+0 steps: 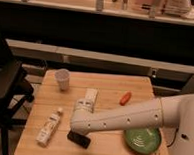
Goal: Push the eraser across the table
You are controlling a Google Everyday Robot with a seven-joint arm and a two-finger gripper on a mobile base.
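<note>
Gripper [78,130] low at front-left of table [110,83], just above black eraser [79,139]; open/closed state can't tell. White bottle [49,129] lies just left of eraser, apart from it.

Dim amber light (gripper [83,106] over table [110,85]).

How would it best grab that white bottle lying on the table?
Probably mid-body on the white bottle, from above, closing across its narrow width: it lies flat, long and slim. The gripper sits at the arm's tip, by the eraser.
</note>
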